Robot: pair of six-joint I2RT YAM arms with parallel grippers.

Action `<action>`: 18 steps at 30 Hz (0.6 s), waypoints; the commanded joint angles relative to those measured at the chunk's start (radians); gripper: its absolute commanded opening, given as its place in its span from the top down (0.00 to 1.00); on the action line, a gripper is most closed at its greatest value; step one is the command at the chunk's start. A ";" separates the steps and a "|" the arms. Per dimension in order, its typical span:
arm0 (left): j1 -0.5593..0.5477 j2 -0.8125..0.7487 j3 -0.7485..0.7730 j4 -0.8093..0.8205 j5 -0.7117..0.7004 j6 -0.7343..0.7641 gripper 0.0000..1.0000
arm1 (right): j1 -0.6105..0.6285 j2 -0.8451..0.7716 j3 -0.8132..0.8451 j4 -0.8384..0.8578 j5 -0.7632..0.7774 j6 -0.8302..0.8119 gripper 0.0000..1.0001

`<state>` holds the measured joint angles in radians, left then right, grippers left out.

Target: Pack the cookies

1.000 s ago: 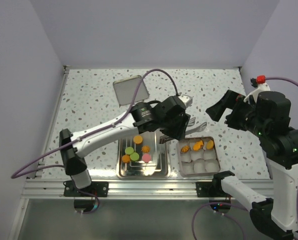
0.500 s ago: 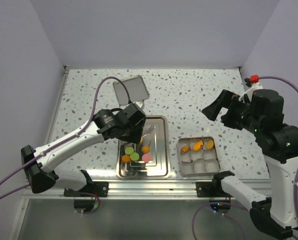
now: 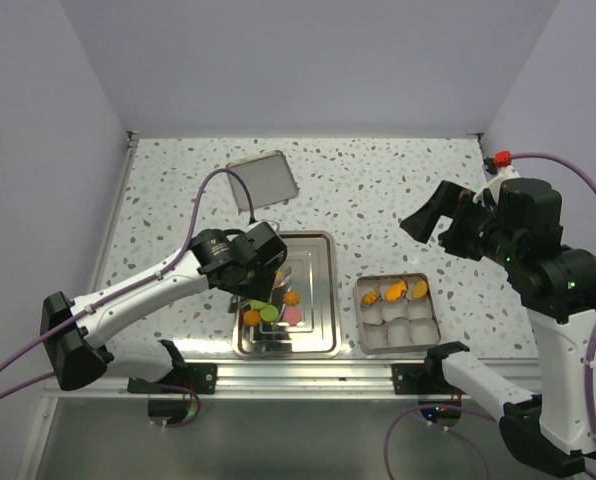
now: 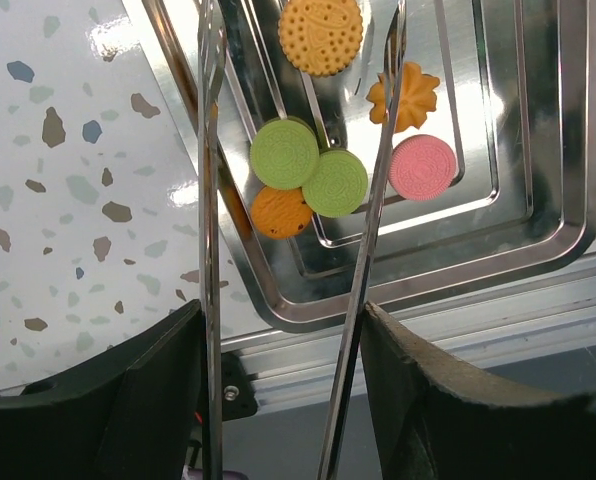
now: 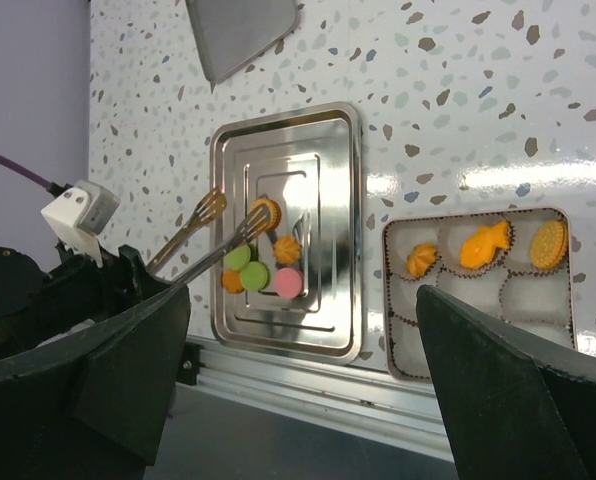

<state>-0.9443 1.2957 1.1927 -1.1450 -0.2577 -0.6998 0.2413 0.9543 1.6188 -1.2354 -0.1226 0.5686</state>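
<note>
Several cookies lie on the steel tray (image 3: 323, 300): two green (image 4: 285, 153), a pink one (image 4: 422, 167), a round orange one (image 4: 321, 36), a flower-shaped orange one (image 4: 402, 97) and a small orange one (image 4: 281, 212). My left gripper (image 3: 250, 262) is part open, holding metal tongs (image 4: 376, 200). The tongs stand open, low over the tray, and their arms straddle the green cookies. Three orange cookies (image 3: 396, 291) fill the far row of the square tin (image 3: 362, 340). My right gripper (image 3: 440, 222) is open and empty, high above the table to the right.
The tin's square lid (image 3: 262, 179) lies on the speckled table behind the tray. The tin's other white liners (image 5: 476, 298) hold nothing. The metal rail (image 3: 298, 375) runs along the near edge, close to the tray and the tin.
My left arm has swung the tongs from beside the tin leftward to the tray and brought them down over the cookies. The right arm has barely moved.
</note>
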 commanded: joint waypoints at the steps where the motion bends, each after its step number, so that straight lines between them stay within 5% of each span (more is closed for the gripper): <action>1: 0.001 0.007 -0.008 0.034 -0.003 -0.017 0.34 | 0.003 -0.002 -0.008 0.036 -0.018 -0.004 0.01; 18: 0.001 0.065 -0.058 0.093 0.026 0.006 0.43 | 0.001 -0.008 -0.031 0.037 -0.003 -0.006 0.01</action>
<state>-0.9447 1.3617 1.1381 -1.0939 -0.2352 -0.6960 0.2413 0.9543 1.5948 -1.2308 -0.1226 0.5682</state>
